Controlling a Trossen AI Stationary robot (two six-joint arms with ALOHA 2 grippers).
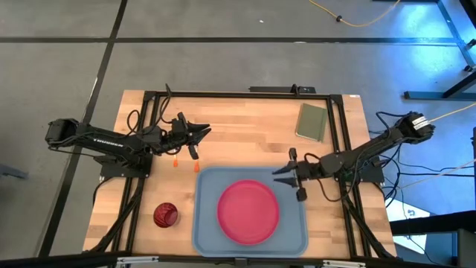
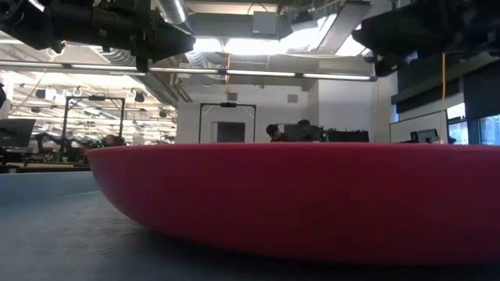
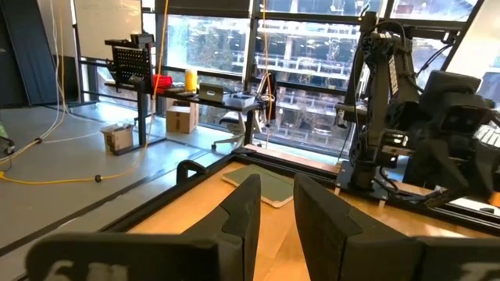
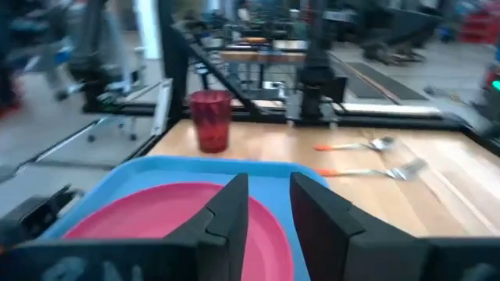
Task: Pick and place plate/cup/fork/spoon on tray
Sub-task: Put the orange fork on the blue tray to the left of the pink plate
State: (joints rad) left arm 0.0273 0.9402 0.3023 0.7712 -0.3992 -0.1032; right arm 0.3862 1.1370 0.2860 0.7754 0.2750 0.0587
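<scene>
The pink-red plate [image 1: 248, 211] lies flat in the light blue tray [image 1: 210, 186], and fills the low view [image 2: 297, 203]. The maroon cup [image 1: 165, 214] stands upright on the table left of the tray. The spoon [image 4: 355, 144] and the fork [image 4: 383, 170] lie on the wood beyond the tray's far left corner. In the high view only their orange handles show, the spoon's [image 1: 173, 162] and the fork's [image 1: 196, 167]. My left gripper [image 1: 202, 134] hovers open above them. My right gripper [image 1: 281, 176] is open and empty over the tray's far right corner.
An olive-green pad [image 1: 312, 121] lies at the table's far right and also shows in the left wrist view [image 3: 269, 186]. Black frame rails [image 1: 238, 94] run along the table's edges. Bare wood lies between the pad and the left gripper.
</scene>
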